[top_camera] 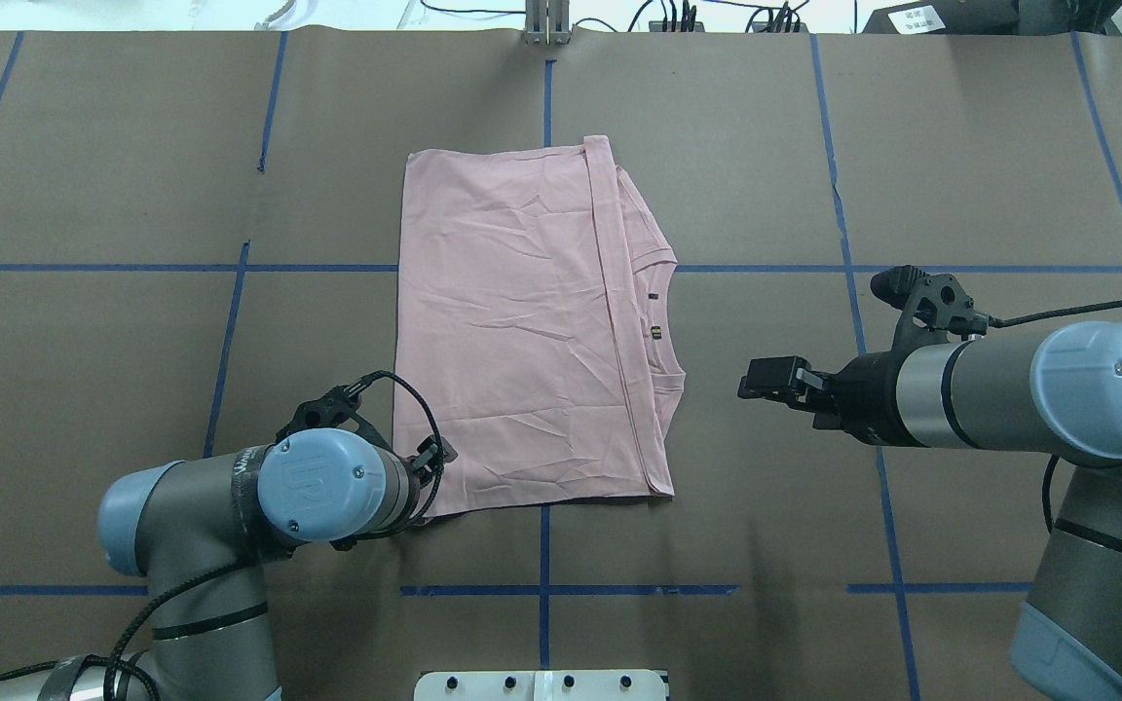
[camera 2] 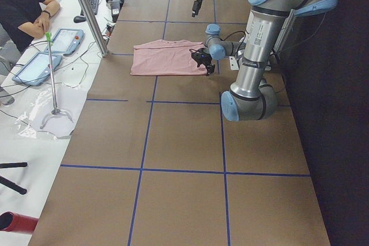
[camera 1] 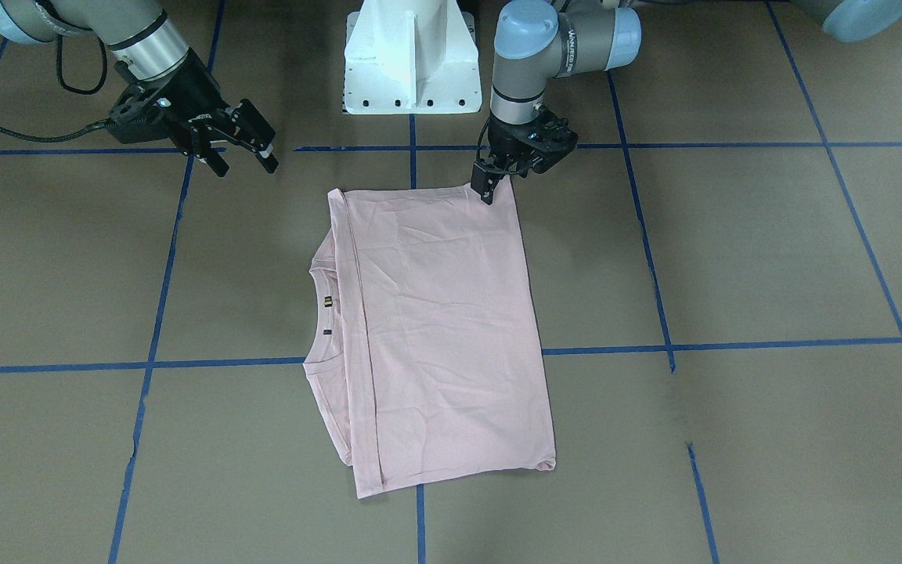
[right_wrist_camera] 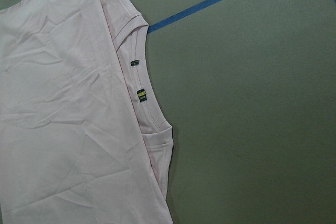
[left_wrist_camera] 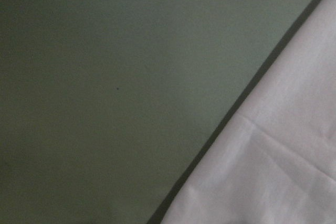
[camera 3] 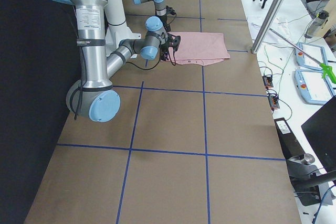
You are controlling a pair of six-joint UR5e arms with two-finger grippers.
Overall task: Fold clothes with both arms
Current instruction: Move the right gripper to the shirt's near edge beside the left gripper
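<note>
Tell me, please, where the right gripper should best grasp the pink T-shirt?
Probably the near collar-side corner of the T-shirt, approached low from the robot's right: the cloth lies flat, its layered edges end there, and the right gripper hovers on that side.

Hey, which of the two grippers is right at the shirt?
The left gripper: it is down at the corner of the T-shirt nearest the robot's base. The right gripper hangs open, apart from the cloth, off its collar side.

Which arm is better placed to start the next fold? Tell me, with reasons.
Left. The left gripper sits at the T-shirt's robot-side corner; the right gripper hangs open, clear of the cloth, off its collar side.
</note>
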